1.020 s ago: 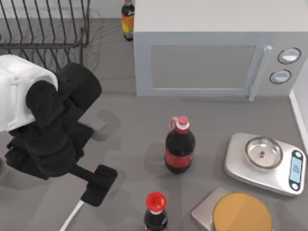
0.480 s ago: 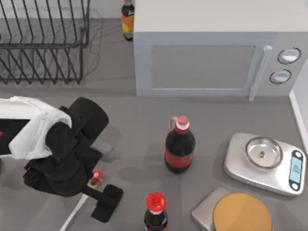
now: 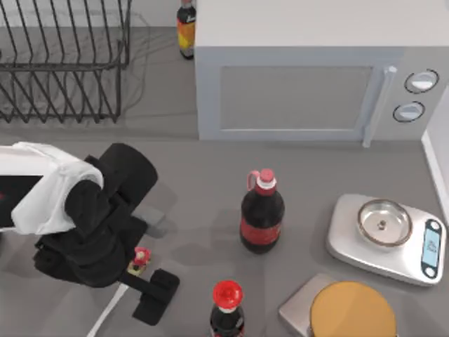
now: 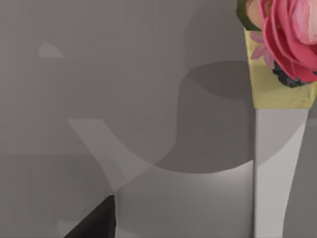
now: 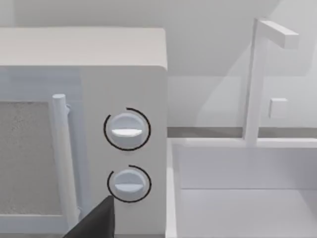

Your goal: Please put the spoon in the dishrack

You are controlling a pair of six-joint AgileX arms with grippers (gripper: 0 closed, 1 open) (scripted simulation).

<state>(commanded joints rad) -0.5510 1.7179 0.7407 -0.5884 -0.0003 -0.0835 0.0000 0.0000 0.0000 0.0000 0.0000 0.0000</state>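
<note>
The spoon lies flat on the table at the front left, its white handle (image 3: 106, 314) running to a red and yellow knob (image 3: 138, 258). My left gripper (image 3: 139, 286) hovers low over it and is open, with one black finger (image 3: 157, 295) on the handle's right side; the other finger is on its left side. In the left wrist view the spoon (image 4: 278, 163) is close up, with one fingertip (image 4: 94, 225) apart from it. The dishrack (image 3: 63, 70), dark wire, stands at the back left. In the right wrist view, one of my right gripper's fingertips (image 5: 94, 223) is at the frame's edge, facing the microwave.
A cola bottle (image 3: 262, 216) stands mid-table and another (image 3: 226, 312) at the front, close to the right of my left gripper. The microwave (image 3: 309, 91) fills the back, with a small bottle (image 3: 185, 28) beside it. A kitchen scale (image 3: 388, 235) and a round wooden board (image 3: 351, 309) sit at the right.
Over the last second my left arm swung toward the table's front and lowered over the spoon, uncovering the rack and the knob. It has barely moved in the last half second.
</note>
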